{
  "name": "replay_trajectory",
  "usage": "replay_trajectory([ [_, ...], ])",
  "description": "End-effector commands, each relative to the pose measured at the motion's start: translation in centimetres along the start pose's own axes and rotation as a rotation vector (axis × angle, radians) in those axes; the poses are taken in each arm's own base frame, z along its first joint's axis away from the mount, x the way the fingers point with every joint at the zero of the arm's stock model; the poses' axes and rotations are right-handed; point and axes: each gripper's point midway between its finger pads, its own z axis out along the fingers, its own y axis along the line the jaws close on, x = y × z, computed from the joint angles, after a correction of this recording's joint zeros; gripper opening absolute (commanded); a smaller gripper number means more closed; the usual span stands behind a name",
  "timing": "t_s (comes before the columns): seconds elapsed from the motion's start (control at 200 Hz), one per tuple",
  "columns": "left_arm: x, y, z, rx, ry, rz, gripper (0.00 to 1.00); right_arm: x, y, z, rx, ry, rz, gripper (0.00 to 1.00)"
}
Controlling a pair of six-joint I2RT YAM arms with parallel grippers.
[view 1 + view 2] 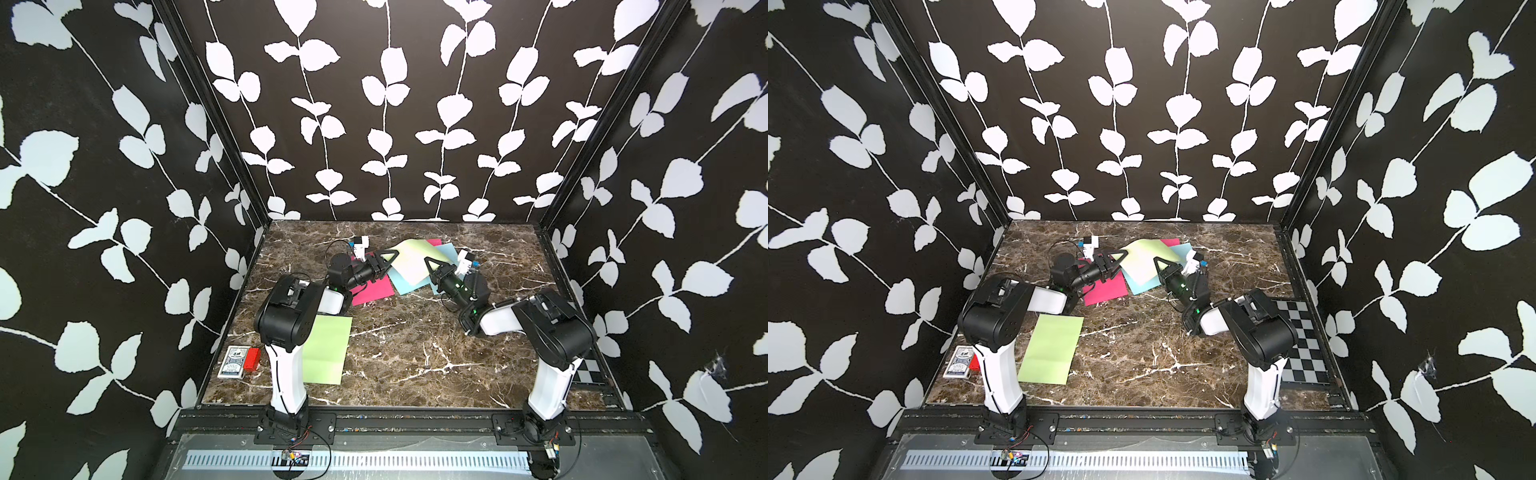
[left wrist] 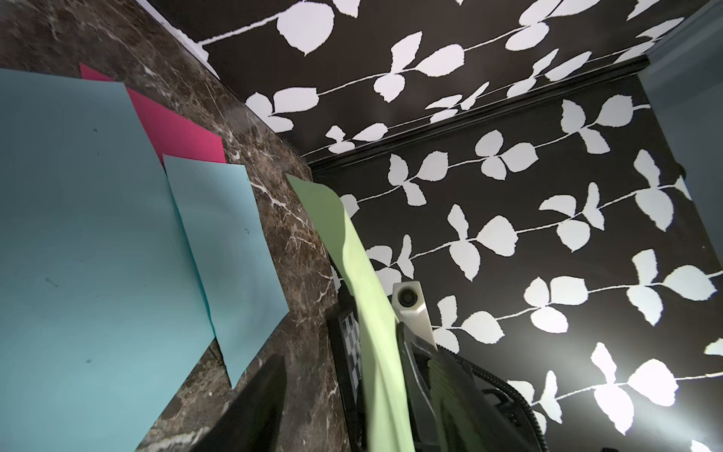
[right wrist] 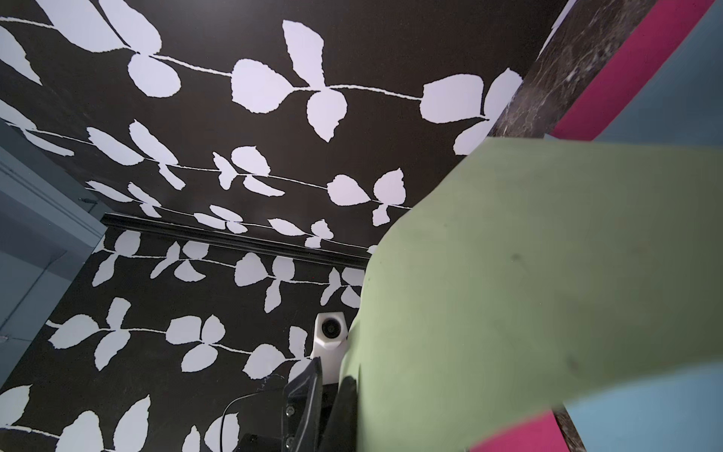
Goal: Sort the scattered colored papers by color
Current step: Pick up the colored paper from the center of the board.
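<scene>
Thin light green paper sheet (image 1: pixel 411 259) hangs curled above the mixed pile at the far middle of the brown marbled tabletop (image 1: pixel 415 353). The right gripper (image 1: pixel 434 266) is closed. The left wrist view shows the sheet running into it, so I read it as pinching one edge. The left gripper (image 1: pixel 388 257) sits at the opposite edge. Only one dark finger (image 2: pixel 258 399) shows in its own view, clear of the paper — it stands about half open and holds nothing.

Below lie a large pale blue paper sheet (image 2: pixel 98 235), a second pale blue sheet (image 2: pixel 231 254) and a magenta-pink paper sheet (image 1: pixel 372 291). A flat light green sheet (image 1: pixel 328 349) lies alone near the left arm's base, likely the green stack.

Risks:
- A one-edge pinch on limp paper lets the free corner sag and drag over the blue sheets, shifting them.
- Thin paper could slide out of the shut jaws mid-carry.
- If both grippers clamp and pull apart, the sheet could crease or tear.
- The green stack is on the left arm's side — the arms could clash, or the sheet could land skewed or folded under.
</scene>
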Motion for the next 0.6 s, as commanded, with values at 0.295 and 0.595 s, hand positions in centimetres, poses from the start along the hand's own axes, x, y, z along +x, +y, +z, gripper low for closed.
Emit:
replay_trajectory([
  [0.295, -0.4, -3.1, -1.9, 0.127, 0.216, 0.182, 0.72, 4.4, 5.9, -1.2, -0.151, 0.382, 0.046, 0.00],
  [0.595, 2.6, -2.5, -3.1, 0.156, 0.325, 0.159, 0.60, 7.9, 6.8, -4.3, -0.096, 0.632, -0.203, 0.00],
])
